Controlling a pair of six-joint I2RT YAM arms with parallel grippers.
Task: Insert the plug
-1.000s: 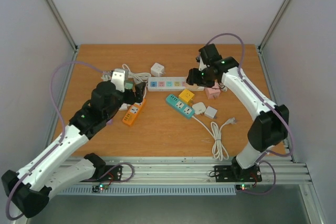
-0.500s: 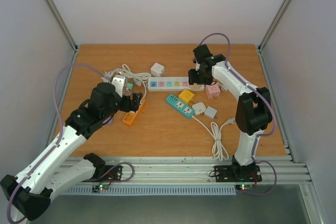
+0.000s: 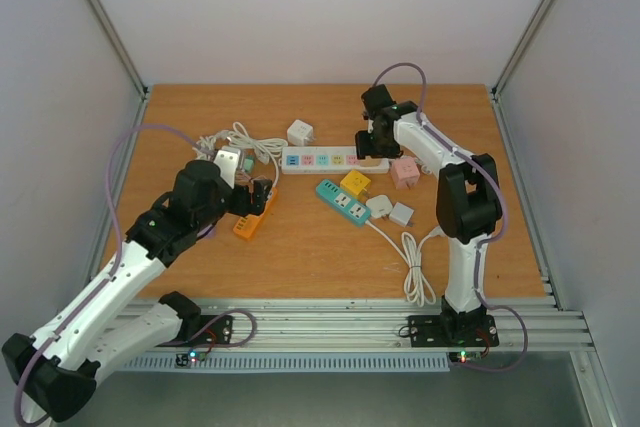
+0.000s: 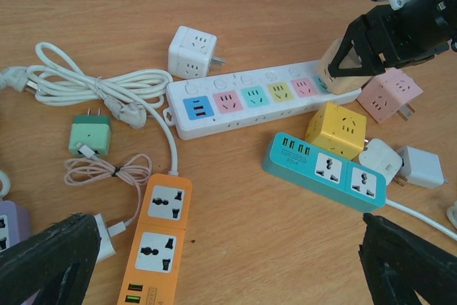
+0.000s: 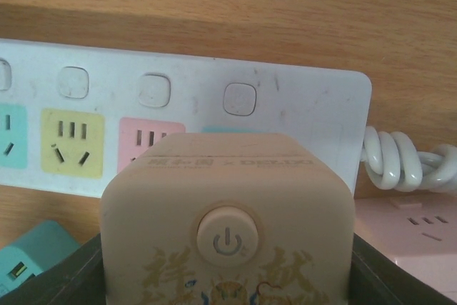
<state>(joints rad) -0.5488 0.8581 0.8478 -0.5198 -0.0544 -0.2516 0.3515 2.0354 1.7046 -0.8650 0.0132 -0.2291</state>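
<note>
My right gripper (image 3: 372, 147) is shut on a beige cube plug (image 5: 227, 226) with a round power button, also visible in the left wrist view (image 4: 341, 71). It holds the cube over the right end of the white power strip (image 4: 243, 101), above the light-blue socket beside the pink one (image 5: 146, 141). The strip also shows in the top view (image 3: 318, 160). The cube hides its own prongs and the socket under it. My left gripper (image 4: 228, 262) is open and empty above the table, by the orange power strip (image 4: 153, 237).
Around the white strip lie a teal power strip (image 4: 328, 171), a yellow cube (image 4: 335, 130), a pink cube (image 4: 389, 94), two white adapters (image 4: 400, 163), a white cube (image 4: 191, 51), a green charger (image 4: 91, 137) and coiled white cables (image 4: 93, 87).
My right arm has swung its elbow in and brought the beige cube down and back over the strip's right end. The left arm has pulled back slightly.
</note>
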